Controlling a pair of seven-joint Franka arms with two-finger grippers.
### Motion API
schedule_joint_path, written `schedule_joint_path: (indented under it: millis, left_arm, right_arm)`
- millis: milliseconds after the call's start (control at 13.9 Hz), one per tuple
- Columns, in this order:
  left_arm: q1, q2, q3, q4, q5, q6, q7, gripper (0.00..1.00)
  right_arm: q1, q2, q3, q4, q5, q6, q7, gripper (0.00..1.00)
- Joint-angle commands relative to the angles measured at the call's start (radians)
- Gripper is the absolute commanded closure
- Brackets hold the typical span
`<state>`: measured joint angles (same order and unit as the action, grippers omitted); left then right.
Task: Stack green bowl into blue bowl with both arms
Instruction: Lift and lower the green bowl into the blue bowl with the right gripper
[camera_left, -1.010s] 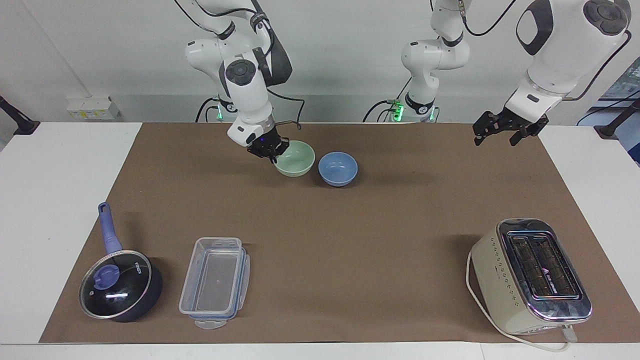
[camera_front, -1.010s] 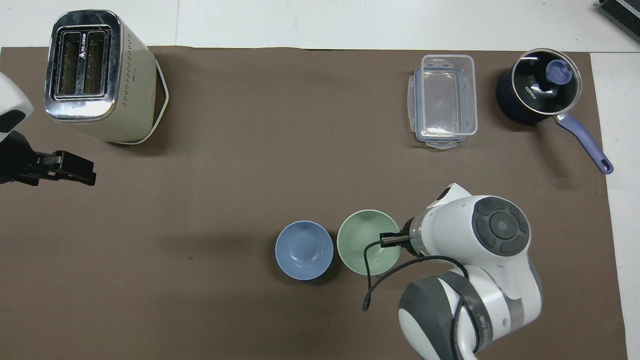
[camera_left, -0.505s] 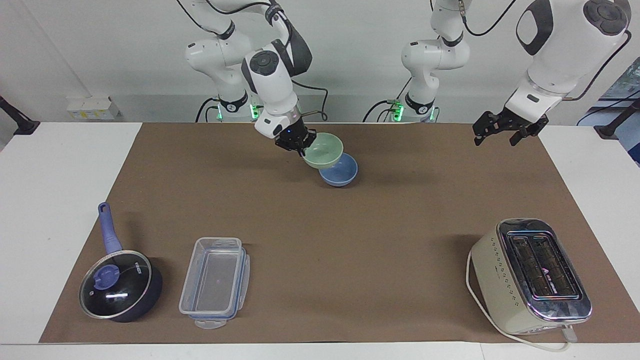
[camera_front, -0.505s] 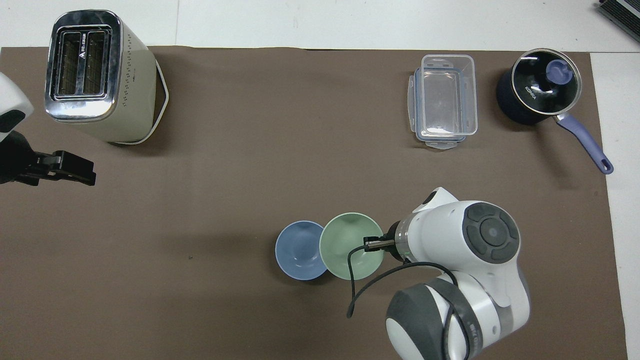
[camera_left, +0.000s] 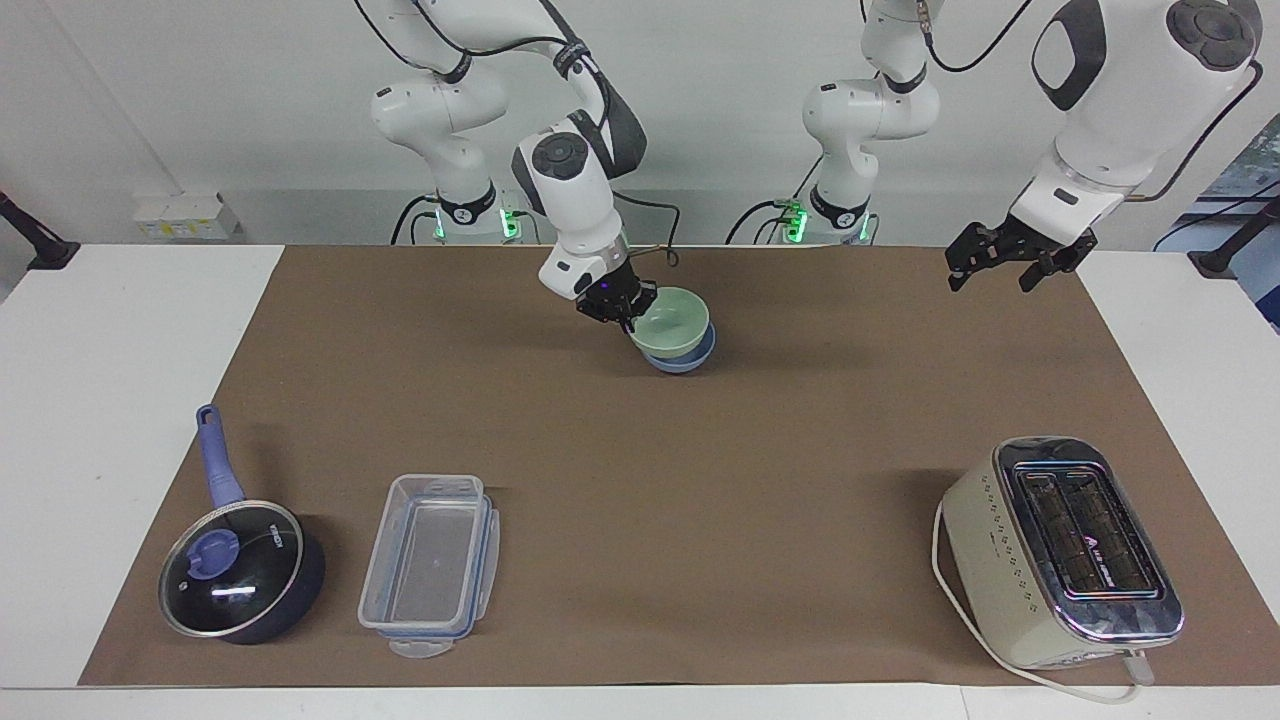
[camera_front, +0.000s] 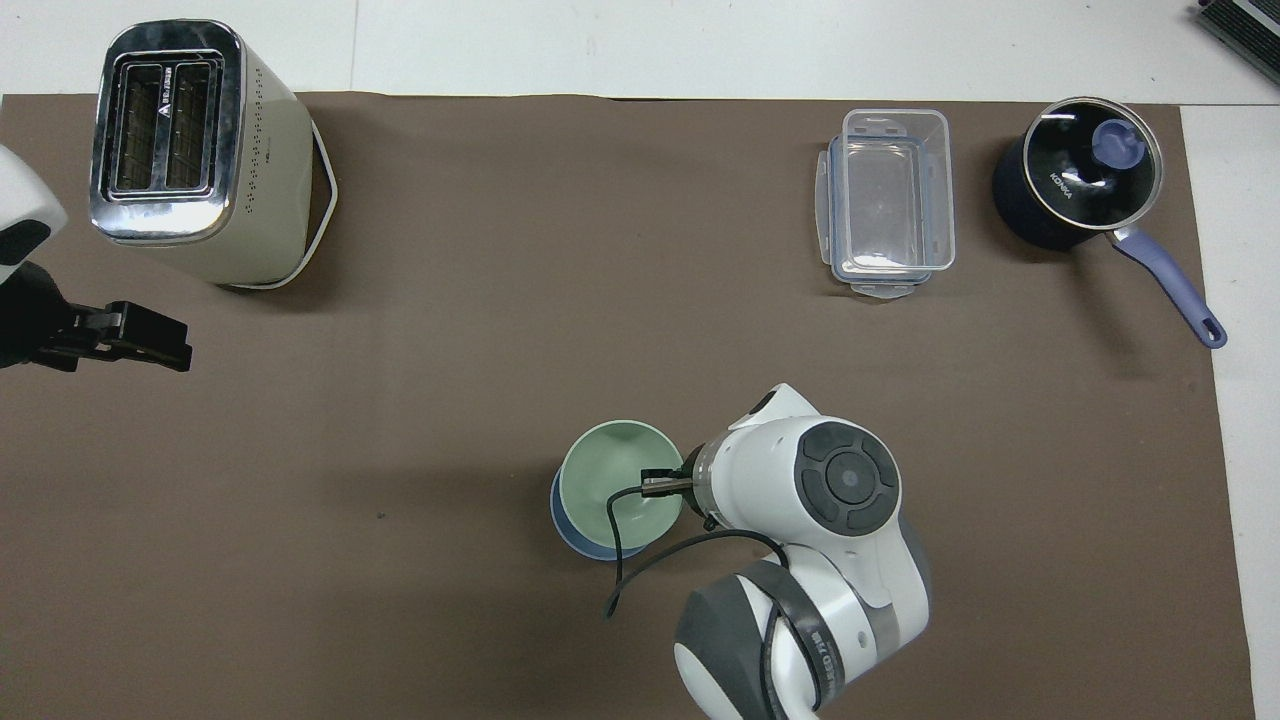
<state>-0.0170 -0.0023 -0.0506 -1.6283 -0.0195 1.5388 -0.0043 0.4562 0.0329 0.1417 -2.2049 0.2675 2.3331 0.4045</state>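
Pinching the rim of the green bowl (camera_left: 673, 320) (glossy, likely slippery and breakable), the right gripper (camera_left: 617, 303) holds it directly over the blue bowl (camera_left: 683, 358), nearly nested, while the left gripper (camera_left: 1008, 262) waits open, well apart.

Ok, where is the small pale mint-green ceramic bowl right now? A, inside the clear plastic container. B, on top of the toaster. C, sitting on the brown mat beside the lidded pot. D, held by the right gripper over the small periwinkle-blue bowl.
D: the right gripper is shut on the green bowl's rim, over the blue bowl.
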Motion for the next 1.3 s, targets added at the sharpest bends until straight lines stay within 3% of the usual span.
schedule_joint_path:
  millis: [0,1226]
  left_arm:
    - [0.011,0.010,-0.009,0.025,0.016,-0.023,-0.003,0.00]
    - [0.011,0.010,-0.009,0.025,0.016,-0.023,-0.005,0.00]
  right_arm:
    - [0.021,0.033,0.003,0.022,0.022,0.011,0.049,1.00]
    - [0.045,0.056,-0.001,0.014,-0.039,0.017,0.080,0.98]
